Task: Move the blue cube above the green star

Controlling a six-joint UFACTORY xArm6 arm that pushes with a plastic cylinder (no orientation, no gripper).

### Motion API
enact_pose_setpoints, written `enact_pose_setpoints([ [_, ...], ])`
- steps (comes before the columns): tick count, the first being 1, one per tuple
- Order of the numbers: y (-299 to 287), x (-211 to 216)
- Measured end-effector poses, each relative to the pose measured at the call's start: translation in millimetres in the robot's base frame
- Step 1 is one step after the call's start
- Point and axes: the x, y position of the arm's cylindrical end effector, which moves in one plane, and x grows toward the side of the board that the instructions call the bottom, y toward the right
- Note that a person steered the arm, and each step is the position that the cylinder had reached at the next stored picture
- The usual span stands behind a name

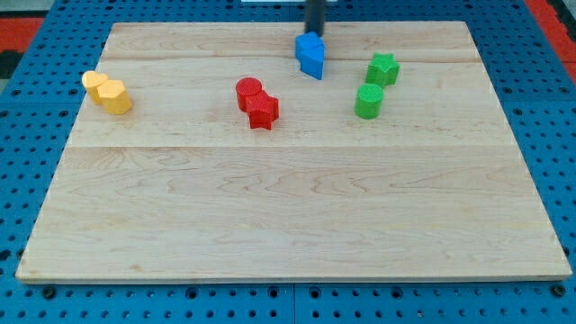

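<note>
Across the view, wooden board (297,216) on blue pegboard (27,36). Near left edge, upper part: two yellow blocks (107,93) touching. Centre-left, upper half: red cylinder (248,92) touching red star-like block (264,111). Toward top right: green cylinder (369,101), green star (382,68) just above it. Near top edge, centre: blue cube (310,55), left of green star, apart. My tip (316,35) at cube's top side, touching; no gripper, bare rod.

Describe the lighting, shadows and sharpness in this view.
Camera view: even, soft light, no glare on the board; short faint shadows under the blocks; my tip looks slightly blurred just above the blue block; the green star reads sharp enough.
</note>
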Motion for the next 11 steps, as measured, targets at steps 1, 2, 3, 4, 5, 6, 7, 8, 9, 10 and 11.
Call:
enact_pose_setpoints([
  [1, -47.2, 0.4],
  [2, -45.4, 33.5],
  [3, -20.5, 54.7],
  [4, 7.8, 57.8],
  [5, 28.4, 29.4],
  [6, 28.5, 9.3],
  [7, 35.5, 8.6],
  [8, 60.3, 4.2],
  [9, 73.4, -9.8],
  [10, 35.3, -17.4],
  [11, -43.3, -8.7],
])
